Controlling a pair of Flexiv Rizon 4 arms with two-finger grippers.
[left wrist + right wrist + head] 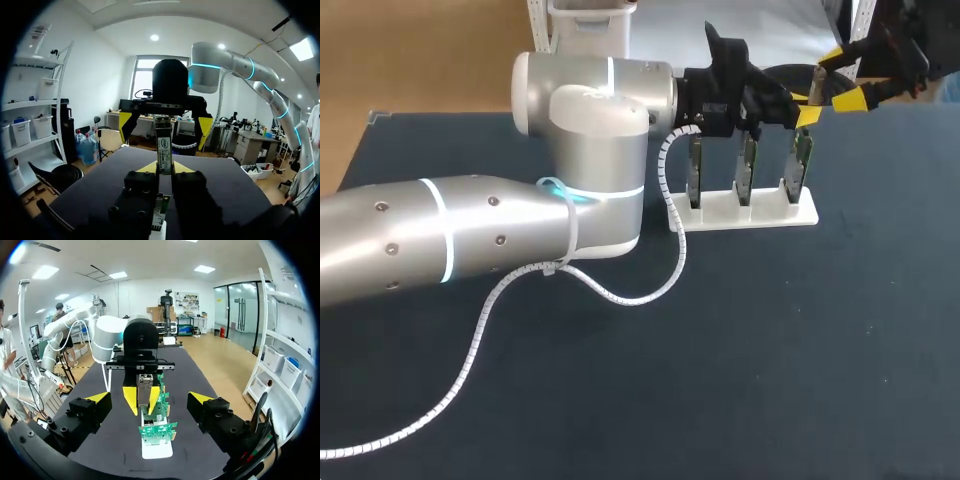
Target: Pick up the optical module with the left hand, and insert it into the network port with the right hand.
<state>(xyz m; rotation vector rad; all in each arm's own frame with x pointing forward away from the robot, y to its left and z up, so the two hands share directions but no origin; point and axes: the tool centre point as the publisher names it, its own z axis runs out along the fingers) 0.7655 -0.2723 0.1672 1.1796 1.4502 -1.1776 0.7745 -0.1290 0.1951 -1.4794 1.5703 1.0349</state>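
Note:
My left gripper (164, 168) is shut on the optical module (163, 145), a slim metal stick that stands up between its yellow tips. In the head view my left gripper (807, 112) hovers above the right end of a white rack (750, 215) holding three upright green circuit boards (802, 165). My right gripper (840, 78) faces it from the far right, open, with nothing between its fingers. From the right wrist view the module (145, 387) is straight ahead, level with my right gripper (149, 400) and above the boards (157, 430).
A white coiled cable (620, 295) loops off my left arm onto the dark table (770, 350). The rack stands near the table's far edge, and my left arm's big elbow (590, 170) is just left of it.

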